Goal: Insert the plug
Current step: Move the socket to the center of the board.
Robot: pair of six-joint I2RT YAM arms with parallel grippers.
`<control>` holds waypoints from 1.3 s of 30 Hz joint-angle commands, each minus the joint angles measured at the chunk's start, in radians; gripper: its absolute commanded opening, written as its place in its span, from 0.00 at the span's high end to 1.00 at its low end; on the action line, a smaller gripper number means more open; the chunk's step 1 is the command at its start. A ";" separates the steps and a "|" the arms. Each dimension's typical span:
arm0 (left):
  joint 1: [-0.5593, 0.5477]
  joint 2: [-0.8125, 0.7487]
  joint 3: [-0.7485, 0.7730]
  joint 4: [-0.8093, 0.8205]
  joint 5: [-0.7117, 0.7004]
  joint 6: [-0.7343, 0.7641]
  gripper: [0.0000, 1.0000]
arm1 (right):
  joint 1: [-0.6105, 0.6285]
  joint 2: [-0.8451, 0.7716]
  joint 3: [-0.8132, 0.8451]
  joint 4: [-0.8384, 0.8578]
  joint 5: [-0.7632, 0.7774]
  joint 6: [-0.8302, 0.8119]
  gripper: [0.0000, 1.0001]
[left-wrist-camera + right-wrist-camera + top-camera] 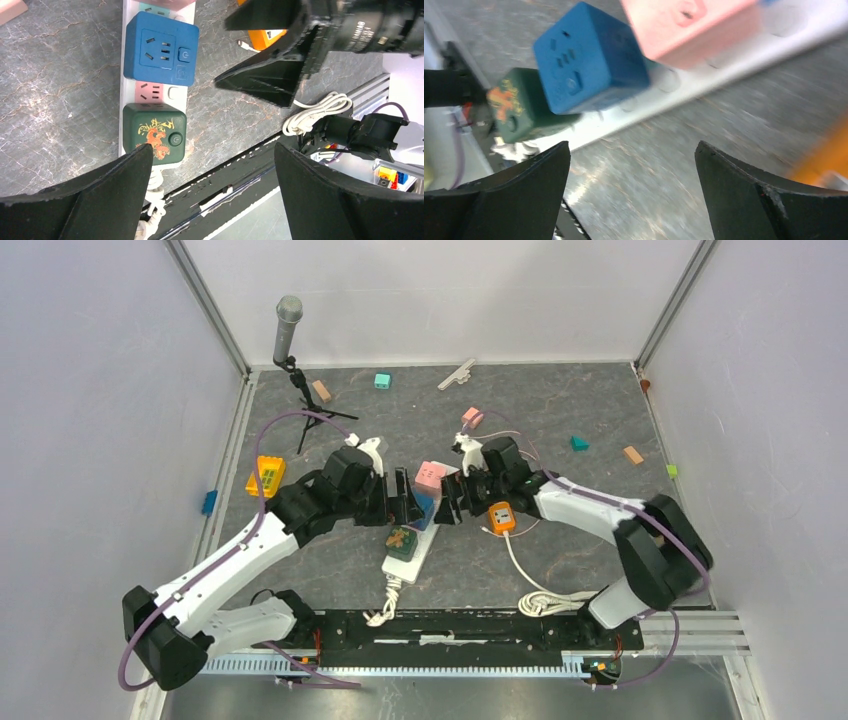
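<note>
Grey table: left gripper and right gripper are hanging open, flanking the strip; orange socket block probably wanting a square grasp

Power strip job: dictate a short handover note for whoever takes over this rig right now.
Left gripper: open, empty, just left of the power strip.
Right gripper: open, empty, just right of it.
Things: green cube, blue cube and pink cube sit on the strip. One pink socket between green and blue is free. The orange socket block lies on the table right of the strip, with a white cable beside it.
Done: the blue cube looks seated; nothing is held.
Left: probably check its seating.
</note>
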 commanded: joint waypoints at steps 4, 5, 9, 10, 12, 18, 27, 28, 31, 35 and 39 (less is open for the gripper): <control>0.006 0.039 0.068 0.043 -0.003 0.039 0.03 | -0.019 -0.224 0.050 -0.414 0.658 -0.142 0.02; 0.007 0.047 0.069 0.049 0.002 0.041 0.03 | -0.022 -0.228 0.047 -0.436 0.716 -0.135 0.02; 0.006 0.066 0.081 0.068 0.019 0.038 0.03 | -0.047 -0.178 0.023 -0.470 0.769 -0.127 0.02; 0.007 0.069 0.084 0.068 0.021 0.038 0.03 | -0.051 -0.154 0.020 -0.470 0.755 -0.125 0.02; 0.006 0.069 0.088 0.068 0.023 0.037 0.03 | -0.054 -0.111 0.013 -0.454 0.703 -0.123 0.02; 0.007 0.056 0.079 0.068 0.028 0.034 0.03 | -0.044 -0.073 0.001 -0.368 0.444 -0.088 0.15; 0.007 0.070 0.082 0.076 0.029 0.029 0.03 | 0.027 -0.109 -0.085 -0.201 0.148 0.048 0.12; 0.007 0.070 0.082 0.081 0.032 0.028 0.03 | 0.026 -0.125 -0.101 -0.176 0.122 0.065 0.10; 0.007 0.079 0.083 0.096 0.043 0.023 0.03 | 0.023 -0.174 -0.120 -0.176 0.170 0.061 0.07; 0.007 0.086 0.080 0.115 0.055 0.020 0.03 | -0.018 -0.239 -0.097 -0.248 0.305 0.019 0.03; 0.006 0.084 0.076 0.123 0.043 0.026 0.03 | -0.095 -0.289 -0.081 -0.292 0.375 -0.013 0.02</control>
